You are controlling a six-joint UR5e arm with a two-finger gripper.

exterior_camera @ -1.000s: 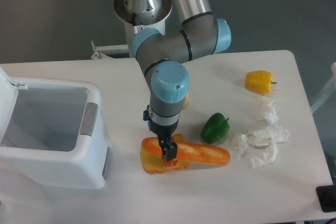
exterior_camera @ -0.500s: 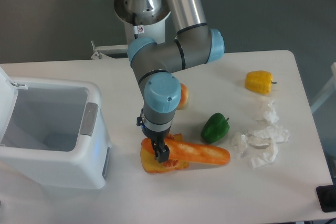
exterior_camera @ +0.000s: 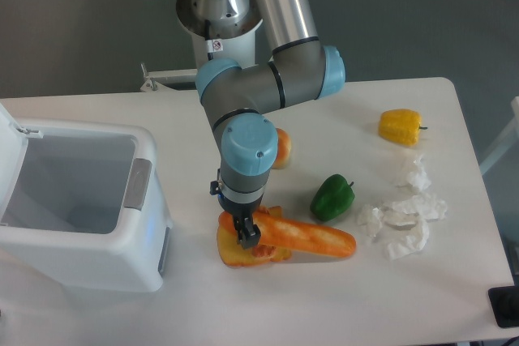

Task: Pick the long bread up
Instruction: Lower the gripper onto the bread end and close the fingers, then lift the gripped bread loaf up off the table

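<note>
Orange-golden long bread lies on the white desk, running left to right, its left end overlapping the toast slice beneath it. Claw is down at that left end, pointing straight down from the arm's wrist. Fingers appear to bracket the bread, but whether they are pressed onto it or merely alongside cannot be told from this view. Judgement: approach and descent are done; the bread looks to be resting on the desk and toast, so the lift is left, and possibly the squeeze too. Other items: small round bun partly hidden behind the wrist, green pepper just right of the arm, yellow pepper far right, crumpled tissues near the bread's right tip, white bin at left. Hidden: fingertips merge with the orange surfaces, and the wrist blocks the contact area from above. Bin is cut off by the left edge.
</note>
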